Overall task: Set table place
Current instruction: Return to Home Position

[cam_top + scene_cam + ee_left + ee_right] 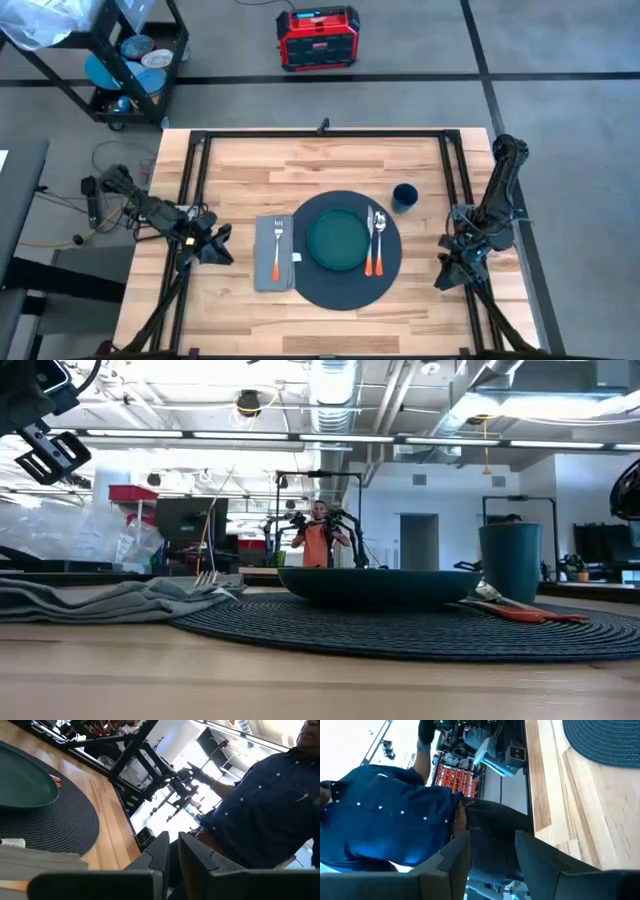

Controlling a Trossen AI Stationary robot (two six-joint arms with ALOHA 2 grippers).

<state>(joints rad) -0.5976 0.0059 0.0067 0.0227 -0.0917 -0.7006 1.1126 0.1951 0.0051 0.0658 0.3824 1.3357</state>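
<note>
The round dark grey place mat [345, 285] lies on the wood table [300, 165]. On it rest a dark green plate [340, 240] and, to the plate's right, a knife and a spoon with orange handles [374, 245]. Left of the mat lies a folded grey napkin [268, 262] with an orange-handled fork [277, 250] on top. My left gripper [215, 245] hangs shut just left of the napkin, touching nothing. My right gripper [455, 270] hangs open near the table's right edge, nothing between its fingers [535, 857].
A dark blue cup [404, 196] stands on the table beyond the mat's right side. A person in a blue shirt [385, 815] stands beyond the table's near edge. The black frame rail [320, 132] runs around the table. Bare wood shows at the far half.
</note>
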